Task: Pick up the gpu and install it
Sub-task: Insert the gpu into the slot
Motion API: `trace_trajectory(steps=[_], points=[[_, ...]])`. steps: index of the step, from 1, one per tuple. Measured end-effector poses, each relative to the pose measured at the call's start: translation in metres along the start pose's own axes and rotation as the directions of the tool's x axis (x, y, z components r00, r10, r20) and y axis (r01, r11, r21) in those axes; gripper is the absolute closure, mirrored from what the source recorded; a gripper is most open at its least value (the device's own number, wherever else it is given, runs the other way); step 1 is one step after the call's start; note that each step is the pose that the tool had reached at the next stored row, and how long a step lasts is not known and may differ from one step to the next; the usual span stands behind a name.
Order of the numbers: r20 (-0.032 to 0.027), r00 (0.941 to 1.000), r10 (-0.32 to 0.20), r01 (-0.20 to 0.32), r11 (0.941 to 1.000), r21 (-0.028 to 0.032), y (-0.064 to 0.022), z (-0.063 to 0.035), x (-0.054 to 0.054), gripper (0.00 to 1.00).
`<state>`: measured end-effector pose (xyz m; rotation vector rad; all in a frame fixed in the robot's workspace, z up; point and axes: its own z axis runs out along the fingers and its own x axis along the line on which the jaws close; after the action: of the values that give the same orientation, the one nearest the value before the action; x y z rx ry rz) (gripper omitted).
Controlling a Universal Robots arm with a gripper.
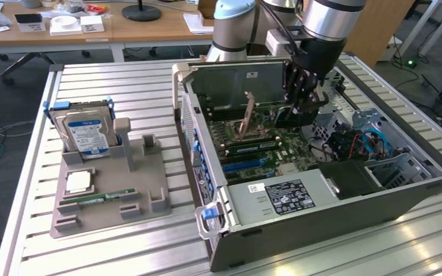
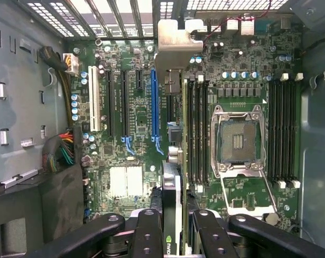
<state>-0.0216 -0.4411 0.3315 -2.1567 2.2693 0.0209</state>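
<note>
While hand (image 2: 176, 234) holds gpu (image 2: 171, 188), slatted table (image 1: 121, 86), desks (image 1: 113, 33) behind.

So the gpu (image 2: 171, 185) is up in the air, clamped edge-on between the gripper (image 2: 174, 215) fingers (image 2: 147, 231). It's a thin dark card with a little green-and-white logo near the held end and a silver metal bracket (image 2: 176, 45) at the far end. It's standing on its long edge over the motherboard (image 2: 130, 107) inside the open case (image 1: 313, 224), just beside the long blue slot (image 2: 154, 102) and parallel to it, not seated.
</note>
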Motion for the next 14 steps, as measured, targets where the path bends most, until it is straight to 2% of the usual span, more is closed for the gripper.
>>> trace_trajectory(steps=[14], points=[[0.0002, 1.0, 0.0, 0.0, 1.0, 0.0001, 0.0, 0.0021, 0.0, 0.73]])
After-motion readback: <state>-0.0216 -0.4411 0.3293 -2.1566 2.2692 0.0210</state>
